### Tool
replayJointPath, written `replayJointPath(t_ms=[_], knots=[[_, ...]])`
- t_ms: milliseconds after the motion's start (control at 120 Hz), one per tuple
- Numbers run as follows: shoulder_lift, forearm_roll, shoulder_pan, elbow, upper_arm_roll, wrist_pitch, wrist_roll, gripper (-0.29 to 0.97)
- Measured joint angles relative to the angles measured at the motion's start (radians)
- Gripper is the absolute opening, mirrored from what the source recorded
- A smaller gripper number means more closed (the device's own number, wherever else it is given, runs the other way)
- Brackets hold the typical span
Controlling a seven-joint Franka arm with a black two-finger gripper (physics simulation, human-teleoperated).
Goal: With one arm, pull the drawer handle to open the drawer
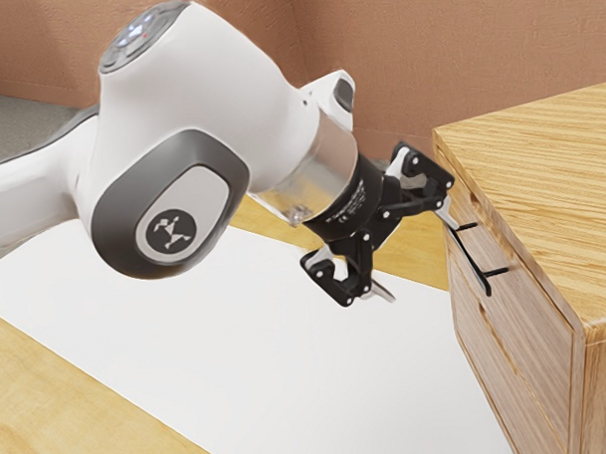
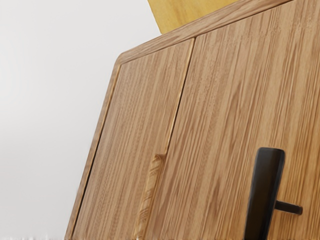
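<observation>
Reaching in from the upper left of the exterior view, the glossy white arm [image 1: 181, 142] holds its black linkage gripper [image 1: 418, 253] at centre frame, fingers spread wide and gripping nothing. The upper fingertip sits just beside the top end of the drawer handle [image 1: 472, 258], a slim black bar on two short posts; contact cannot be confirmed. The handle is mounted on the drawer front [image 2: 240, 100] of a straight-grained wooden cabinet [image 1: 540, 169] at right frame. That front lies flush with the neighbouring panel [image 2: 135, 150]. A smooth white tabletop [image 1: 238, 369] lies below the gripper.
</observation>
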Motion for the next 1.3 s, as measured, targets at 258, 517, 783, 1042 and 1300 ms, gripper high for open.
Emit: replayJointPath(t_ms=[258, 517, 783, 1042, 1300], knots=[[0.006, -0.001, -0.017, -0.021, 0.001, 0.032, -0.018, 0.68], [0.009, -0.004, -0.024, -0.034, 0.000, 0.056, -0.029, 0.68], [0.009, -0.004, -0.026, -0.059, 0.000, 0.080, -0.038, 0.68], [-0.014, -0.004, -0.028, -0.100, 0.003, 0.100, -0.043, 0.68], [-0.100, -0.004, -0.024, -0.186, 0.009, 0.112, -0.046, 0.68]])
